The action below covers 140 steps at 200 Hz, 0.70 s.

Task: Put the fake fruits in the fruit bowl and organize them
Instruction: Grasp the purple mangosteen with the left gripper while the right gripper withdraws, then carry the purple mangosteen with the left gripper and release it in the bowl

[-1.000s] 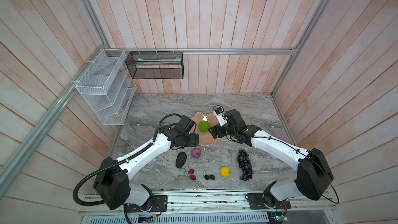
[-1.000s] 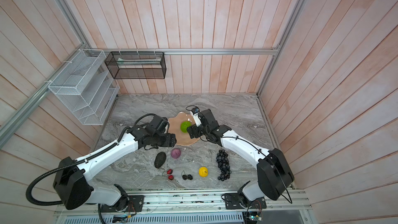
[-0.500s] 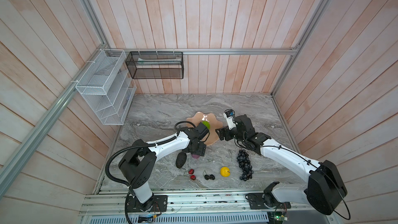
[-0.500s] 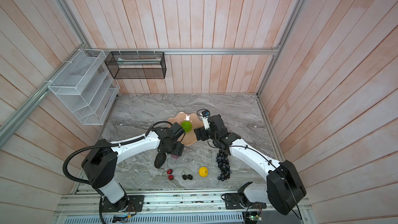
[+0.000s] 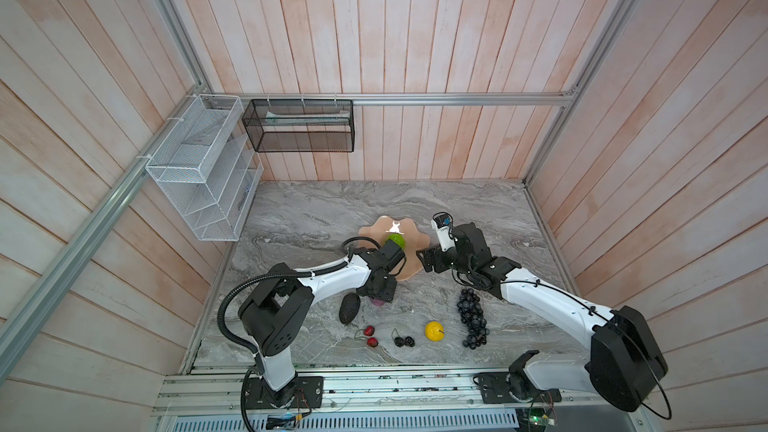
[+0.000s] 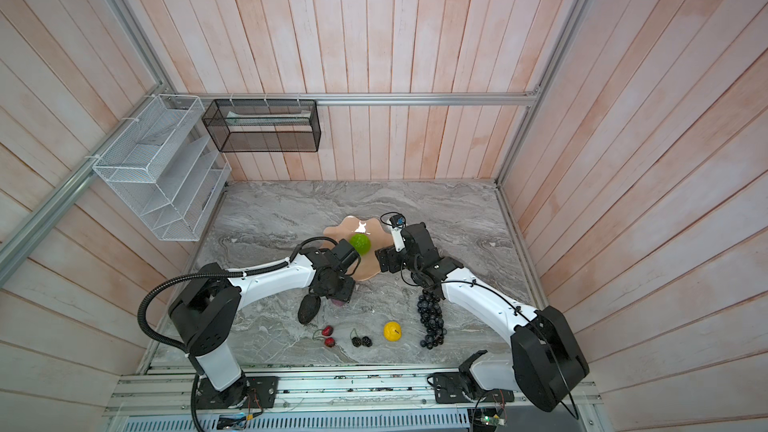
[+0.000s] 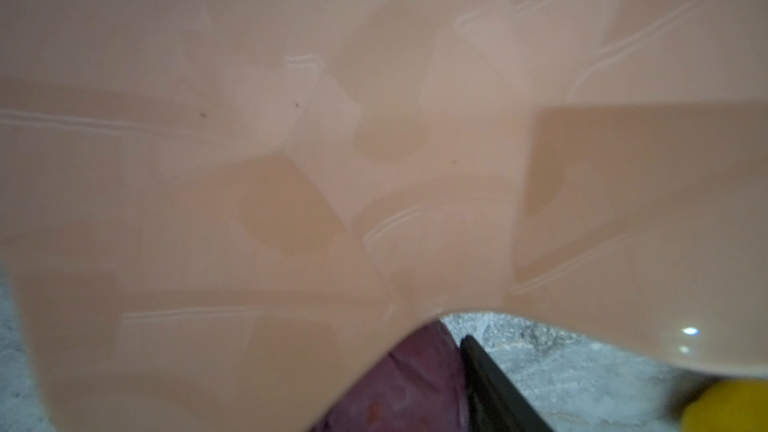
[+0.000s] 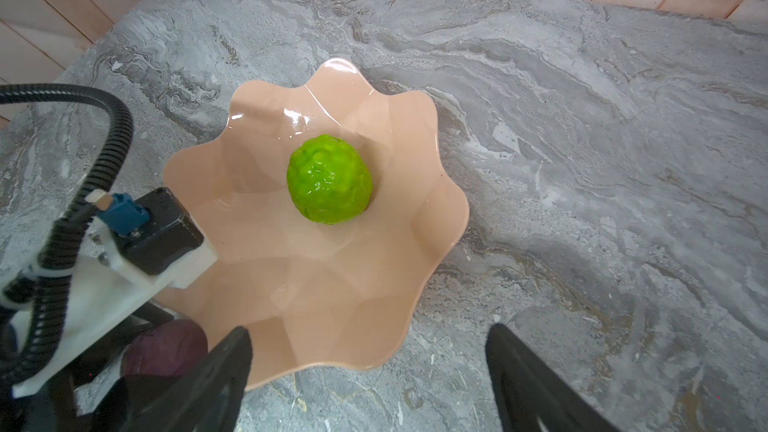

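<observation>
The peach-pink fruit bowl (image 5: 376, 230) (image 6: 340, 228) (image 8: 332, 305) holds the bumpy green fruit (image 5: 395, 239) (image 8: 330, 178). My left gripper (image 5: 379, 297) is down over the purple fruit (image 6: 340, 303) (image 7: 399, 388) at the bowl's front rim. One black finger (image 7: 490, 384) lies against the fruit; the bowl (image 7: 374, 160) hides the other. My right gripper (image 8: 370, 351) stands open and empty at the bowl's right rim. On the table in front lie the avocado (image 5: 349, 308), red pair (image 5: 370, 335), black berry pair (image 5: 404, 341), yellow fruit (image 5: 434, 331) and grape bunch (image 5: 471, 317).
A white wire rack (image 5: 203, 168) hangs on the left wall and a black mesh basket (image 5: 301, 126) on the back wall. Wooden walls close the marble table (image 5: 316, 218) on three sides. The left arm's cable (image 8: 104, 151) loops beside the bowl.
The left gripper has come down from beside the bowl onto the purple fruit, its jaws narrowing. The right gripper has drawn back from over the bowl toward its right rim.
</observation>
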Tool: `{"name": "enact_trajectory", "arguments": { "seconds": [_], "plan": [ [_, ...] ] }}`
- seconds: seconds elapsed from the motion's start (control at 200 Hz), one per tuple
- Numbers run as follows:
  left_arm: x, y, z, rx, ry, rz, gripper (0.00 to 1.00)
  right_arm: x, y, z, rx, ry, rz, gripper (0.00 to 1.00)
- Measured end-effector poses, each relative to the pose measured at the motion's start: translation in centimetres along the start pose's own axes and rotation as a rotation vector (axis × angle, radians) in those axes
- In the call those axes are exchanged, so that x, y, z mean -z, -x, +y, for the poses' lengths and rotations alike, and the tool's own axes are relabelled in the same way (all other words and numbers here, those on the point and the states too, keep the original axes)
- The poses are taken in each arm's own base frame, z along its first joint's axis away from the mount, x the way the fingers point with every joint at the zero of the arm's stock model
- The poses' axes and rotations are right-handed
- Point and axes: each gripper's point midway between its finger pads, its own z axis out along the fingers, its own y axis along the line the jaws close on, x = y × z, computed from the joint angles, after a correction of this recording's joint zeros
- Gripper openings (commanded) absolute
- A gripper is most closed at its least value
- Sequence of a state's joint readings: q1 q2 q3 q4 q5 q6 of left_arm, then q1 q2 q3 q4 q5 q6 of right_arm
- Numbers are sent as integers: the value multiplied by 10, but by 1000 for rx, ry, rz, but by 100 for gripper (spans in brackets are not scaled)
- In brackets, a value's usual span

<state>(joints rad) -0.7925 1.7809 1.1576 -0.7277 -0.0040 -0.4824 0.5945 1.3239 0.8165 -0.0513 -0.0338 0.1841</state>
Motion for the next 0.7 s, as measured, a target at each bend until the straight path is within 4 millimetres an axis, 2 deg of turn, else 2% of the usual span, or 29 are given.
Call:
{"name": "enact_trajectory", "arguments": {
  "seconds": [0.165,0.45,0.58,0.7],
  "plan": [
    [-1,1,0,5,-14,-6,41,-1,-1,0,0,1,5,88],
    [5,-4,-2,5,-49,2,40,-4,-3,0,0,0,11,87],
    [20,-9,-3,4,-70,7,40,-4,-3,0,-1,2,12,87],
    [46,-6,-7,13,-133,-7,40,-4,2,1,-1,4,7,87]
  ]
}}
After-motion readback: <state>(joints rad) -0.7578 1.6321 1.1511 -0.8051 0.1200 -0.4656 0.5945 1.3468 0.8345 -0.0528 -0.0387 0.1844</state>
